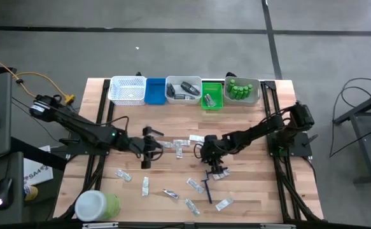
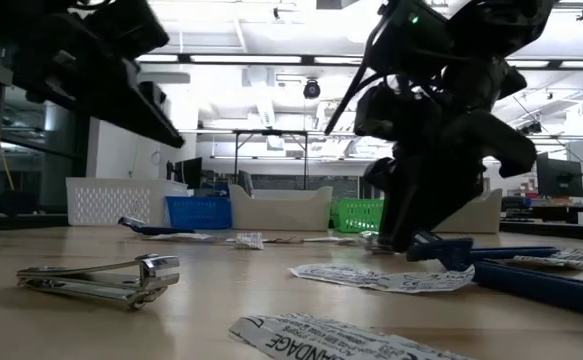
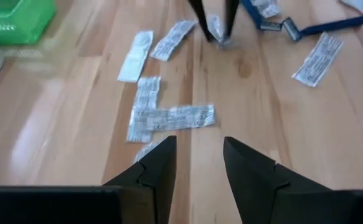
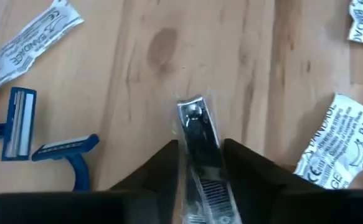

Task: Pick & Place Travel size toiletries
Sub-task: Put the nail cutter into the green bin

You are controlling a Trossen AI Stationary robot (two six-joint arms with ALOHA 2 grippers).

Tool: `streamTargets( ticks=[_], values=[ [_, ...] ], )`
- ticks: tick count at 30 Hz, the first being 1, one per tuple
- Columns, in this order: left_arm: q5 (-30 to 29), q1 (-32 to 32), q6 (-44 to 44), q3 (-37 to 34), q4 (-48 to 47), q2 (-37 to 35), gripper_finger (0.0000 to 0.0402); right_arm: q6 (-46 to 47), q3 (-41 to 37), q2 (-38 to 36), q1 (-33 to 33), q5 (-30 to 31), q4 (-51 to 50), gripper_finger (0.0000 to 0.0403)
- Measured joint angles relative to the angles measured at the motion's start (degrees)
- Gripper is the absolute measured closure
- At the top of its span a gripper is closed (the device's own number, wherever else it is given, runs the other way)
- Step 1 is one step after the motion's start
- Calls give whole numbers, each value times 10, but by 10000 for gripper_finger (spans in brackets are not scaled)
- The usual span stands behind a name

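Observation:
My right gripper (image 4: 200,163) points down at the table's middle (image 1: 216,166), shut on a silvery nail clipper in a clear wrapper (image 4: 197,127). Two blue razors (image 4: 19,130) lie beside it. In the left wrist view its two dark fingers (image 3: 200,15) stand over the wrapped piece (image 3: 216,30). My left gripper (image 3: 198,163) is open and touches nothing. It hovers left of centre (image 1: 146,152) over flat white sachets (image 3: 169,118) that lie on the wood. Another nail clipper (image 2: 101,280) lies flat near the table's near edge. My right gripper holds the wrapped nail clipper between its two fingers (image 4: 165,165), one on each long side, near the end by the file part (image 4: 209,190). The fingers come from above and lie along it. Its free end (image 4: 192,111) points away over the wood; whether it is lifted clear I cannot tell.
Along the far edge stand a white basket (image 1: 128,89), a blue tray (image 1: 154,91), a pale tray with dark pieces (image 1: 183,90), a green tray (image 1: 212,95) and a tray of green bottles (image 1: 242,89). A big green jar (image 1: 96,207) stands at the near left corner. Sachets (image 1: 191,184) lie scattered.

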Motion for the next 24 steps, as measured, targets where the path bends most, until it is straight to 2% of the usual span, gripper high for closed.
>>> streamTargets(
  ticks=[5, 9, 14, 21, 24],
  values=[
    [-18, -11, -15, -23, -2, -10, 270, 10, 1, 0, -5, -9, -1, 359],
    [-29, -11, -14, -30, -4, -16, 270, 24, 8, -7, -8, -11, -4, 359],
    [-30, -11, -15, -32, -6, -18, 270, 38, 37, -45, -39, -13, -53, 359],
    [-22, -11, -16, -31, 0, -18, 270, 20, 84, -122, -134, 63, -165, 359],
    [-16, -11, -14, -32, 6, -18, 270, 35, 97, -159, -190, 92, -169, 359]
  ],
)
